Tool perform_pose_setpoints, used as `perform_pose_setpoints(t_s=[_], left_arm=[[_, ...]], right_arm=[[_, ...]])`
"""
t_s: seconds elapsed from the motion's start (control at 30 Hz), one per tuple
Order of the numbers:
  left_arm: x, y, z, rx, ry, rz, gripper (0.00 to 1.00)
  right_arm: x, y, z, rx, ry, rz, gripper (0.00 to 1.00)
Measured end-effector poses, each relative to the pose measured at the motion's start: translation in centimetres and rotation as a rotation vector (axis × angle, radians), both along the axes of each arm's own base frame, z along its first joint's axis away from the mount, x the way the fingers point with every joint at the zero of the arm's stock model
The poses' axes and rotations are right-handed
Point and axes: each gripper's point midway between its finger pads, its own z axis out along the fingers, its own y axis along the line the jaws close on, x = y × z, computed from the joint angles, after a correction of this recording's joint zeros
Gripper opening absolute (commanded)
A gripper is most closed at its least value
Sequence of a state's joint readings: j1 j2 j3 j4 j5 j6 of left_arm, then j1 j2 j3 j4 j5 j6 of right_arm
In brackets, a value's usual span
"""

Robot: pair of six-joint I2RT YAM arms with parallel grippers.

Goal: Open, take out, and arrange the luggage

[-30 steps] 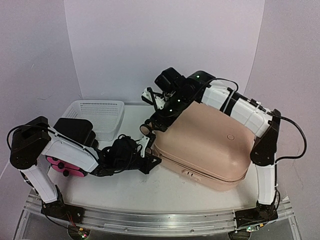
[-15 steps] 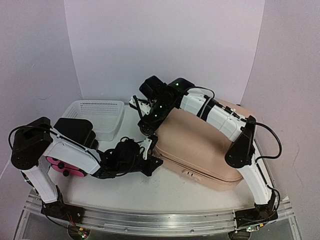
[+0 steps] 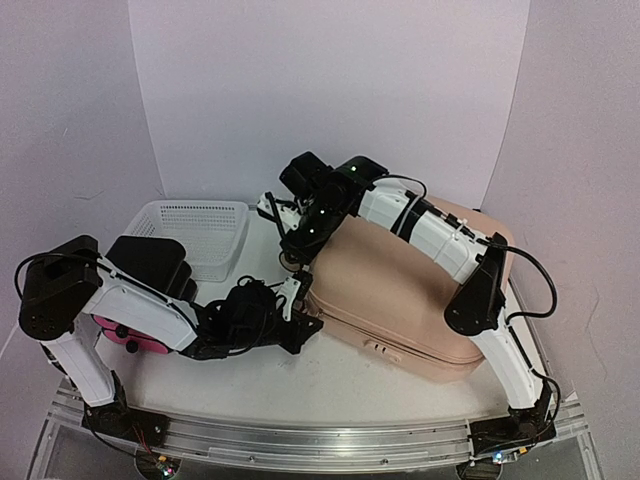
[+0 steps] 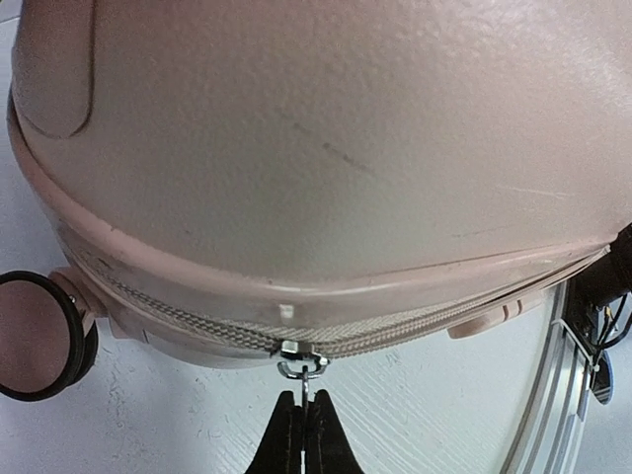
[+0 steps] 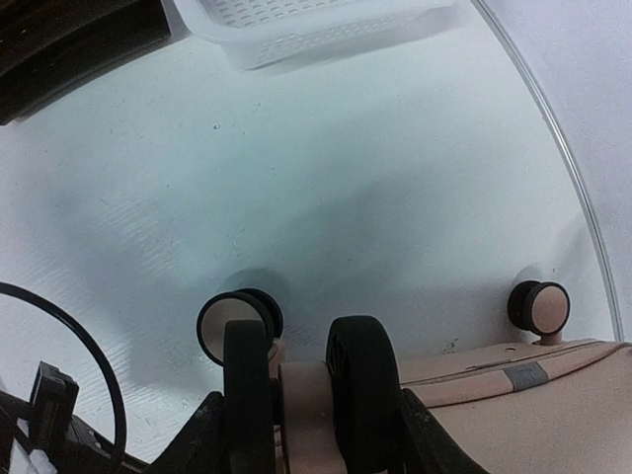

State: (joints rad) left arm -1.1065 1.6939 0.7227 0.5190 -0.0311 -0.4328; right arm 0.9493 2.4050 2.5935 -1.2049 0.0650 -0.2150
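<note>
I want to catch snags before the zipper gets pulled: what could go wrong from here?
1. The jaws of the left gripper pinch only the thin zipper pull of the suitcase. It could slip free as the zipper rounds the corner.
2. The right gripper brackets a double wheel, and whether it clamps is unclear. That wheel may swivel or roll, so the suitcase could slide toward the pull.
</note>
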Motion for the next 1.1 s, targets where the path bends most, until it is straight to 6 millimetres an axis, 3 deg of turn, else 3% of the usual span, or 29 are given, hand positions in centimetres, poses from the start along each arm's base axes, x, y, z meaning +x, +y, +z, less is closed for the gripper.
perform_pose_setpoints(t_s=[0.2, 0.57, 0.77, 1.1], left_arm=[[0.0, 1.3, 0.4, 0.002, -0.024, -0.007, 0.00], [1.1, 4.5, 0.4, 0.004, -0.043, -0.015, 0.00], [0.4, 4.8, 1.0, -0.003, -0.069, -0.061, 0.00], [1.6, 5.8, 1.7, -0.031, -0.071, -0.069, 0.00]], right_arm=[[-0.7, 0.3, 0.1, 0.037, 0.044, 0.031, 0.00], [-3.1, 0.4, 0.7, 0.125, 0.140, 0.143, 0.00], [-4.2, 0.0, 0.9, 0.155, 0.172, 0.210, 0.00], [-5.4, -0.7, 1.2, 0.195, 0.203, 0.286, 0.00]])
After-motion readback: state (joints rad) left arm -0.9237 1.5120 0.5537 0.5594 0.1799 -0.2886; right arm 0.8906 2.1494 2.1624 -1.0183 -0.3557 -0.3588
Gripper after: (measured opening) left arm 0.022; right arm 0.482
